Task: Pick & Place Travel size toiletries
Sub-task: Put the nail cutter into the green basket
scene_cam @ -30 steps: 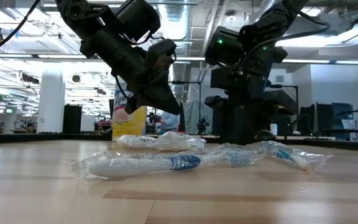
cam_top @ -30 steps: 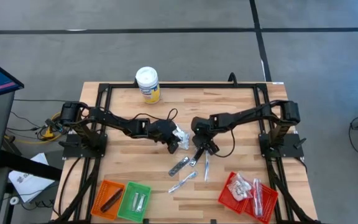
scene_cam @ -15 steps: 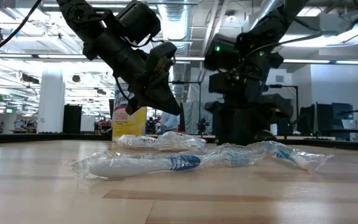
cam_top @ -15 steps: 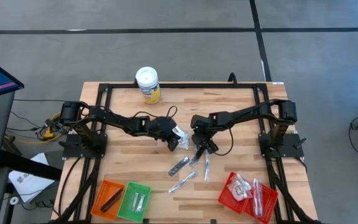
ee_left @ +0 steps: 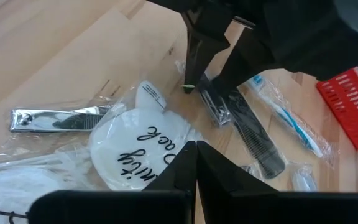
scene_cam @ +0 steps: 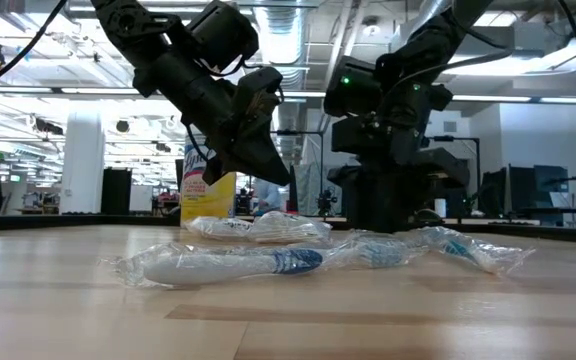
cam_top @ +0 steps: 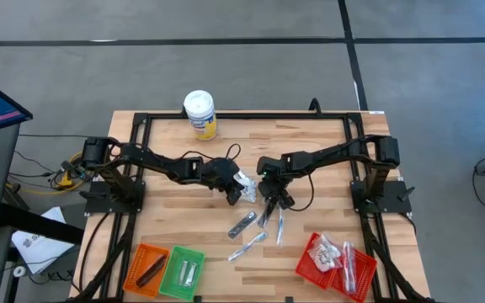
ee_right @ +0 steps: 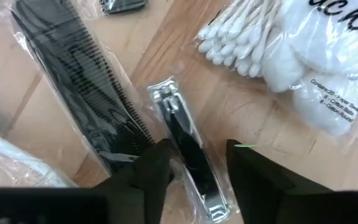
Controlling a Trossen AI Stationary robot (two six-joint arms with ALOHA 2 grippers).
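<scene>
Mid-table | right end effector (ee_right: pixel 194 163) narrower (astride nail clipper (ee_right: pixel 185 149)) | left unchanged

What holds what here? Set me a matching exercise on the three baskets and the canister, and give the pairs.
Things:
1. orange basket
2. green basket
3. red basket
4. canister

States:
A. stands apart from the others, white lid on
B. holds several clear-wrapped items
C. holds one dark item
D. holds silvery items

Pairs: 1-C, 2-D, 3-B, 4-A
</scene>
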